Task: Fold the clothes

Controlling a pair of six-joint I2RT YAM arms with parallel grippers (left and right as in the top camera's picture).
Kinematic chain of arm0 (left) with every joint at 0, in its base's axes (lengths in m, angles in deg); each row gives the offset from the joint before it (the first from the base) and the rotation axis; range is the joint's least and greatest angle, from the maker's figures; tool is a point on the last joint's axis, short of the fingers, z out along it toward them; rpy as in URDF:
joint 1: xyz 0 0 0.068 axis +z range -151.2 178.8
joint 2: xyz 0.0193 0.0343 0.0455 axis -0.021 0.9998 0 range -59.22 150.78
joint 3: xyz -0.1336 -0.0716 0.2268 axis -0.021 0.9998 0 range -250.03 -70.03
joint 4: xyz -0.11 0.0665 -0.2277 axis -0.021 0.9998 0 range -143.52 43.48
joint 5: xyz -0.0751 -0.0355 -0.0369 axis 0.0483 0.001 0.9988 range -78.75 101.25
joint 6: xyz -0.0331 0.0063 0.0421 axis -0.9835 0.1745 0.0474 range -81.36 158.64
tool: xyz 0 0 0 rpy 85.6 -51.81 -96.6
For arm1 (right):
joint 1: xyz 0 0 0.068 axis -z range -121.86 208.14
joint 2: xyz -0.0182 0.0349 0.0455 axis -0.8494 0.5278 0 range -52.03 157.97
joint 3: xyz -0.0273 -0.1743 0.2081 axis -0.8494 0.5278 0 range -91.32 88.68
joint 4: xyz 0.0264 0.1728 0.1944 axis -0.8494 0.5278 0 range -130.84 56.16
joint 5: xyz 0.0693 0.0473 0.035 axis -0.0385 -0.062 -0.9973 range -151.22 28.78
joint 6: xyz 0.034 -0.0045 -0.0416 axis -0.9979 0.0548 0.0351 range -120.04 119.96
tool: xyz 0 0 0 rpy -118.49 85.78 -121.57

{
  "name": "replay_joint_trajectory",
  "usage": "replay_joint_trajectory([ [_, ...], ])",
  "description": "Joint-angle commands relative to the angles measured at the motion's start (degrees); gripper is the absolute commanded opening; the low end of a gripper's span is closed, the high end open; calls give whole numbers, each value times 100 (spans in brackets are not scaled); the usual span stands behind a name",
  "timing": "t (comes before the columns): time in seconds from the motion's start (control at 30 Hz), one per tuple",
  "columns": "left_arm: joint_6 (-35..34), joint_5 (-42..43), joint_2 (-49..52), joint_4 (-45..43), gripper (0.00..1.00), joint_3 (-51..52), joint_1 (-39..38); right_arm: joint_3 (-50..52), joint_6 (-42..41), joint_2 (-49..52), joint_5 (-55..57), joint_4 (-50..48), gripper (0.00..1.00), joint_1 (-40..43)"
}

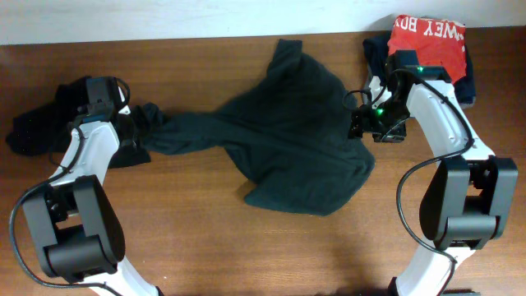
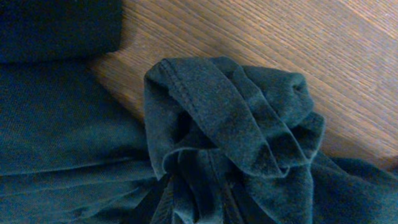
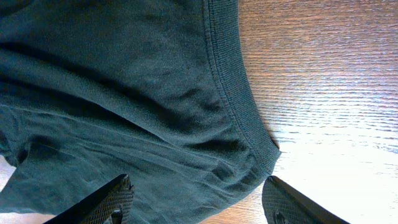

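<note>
While the dark green T-shirt (image 1: 288, 140) is lying crumpled across the middle of the worktop (image 1: 205, 238), the right pincer (image 1: 367, 123) is sitting at the shirt's right edge. In the right wrist view it is standing released, its fingers (image 3: 112, 200) spread wide. A ribbed border of the shirt is running down between them, with cloth filling the left side of the gap and bare wood the right. Whether the fingertips are touching the cloth is not clear.

The left pincer (image 1: 134, 123) is sitting at the opposite end, where the shirt is narrowing into a stretched, twisted tail towards the left. In the left wrist view a stitched hem is bunching into a knot of folds right in front of the camera. This pincer is nearly clenched.

A second dark heap of cloth (image 1: 33, 131) is lying at the far left, just beyond the left arm. A red garment (image 1: 427, 37) with white lettering is resting on darker cloth at the far right corner, behind the right arm.
</note>
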Motion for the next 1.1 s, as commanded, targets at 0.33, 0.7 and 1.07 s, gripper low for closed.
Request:
replay_joint_trajectory([
  [0.33, 70, 70, 264, -155, 1, -52, 13, -74, 63, -63, 50, 26, 71, -17],
  [0.7, 70, 278, -1342, 326, 1, -422, 9, -74, 61, -63, -81, 155, 70, -15],
  [1.07, 136, 260, -3386, 986, 1, -442, 9, -74, 66, -175, -476, 496, 65, -17],
])
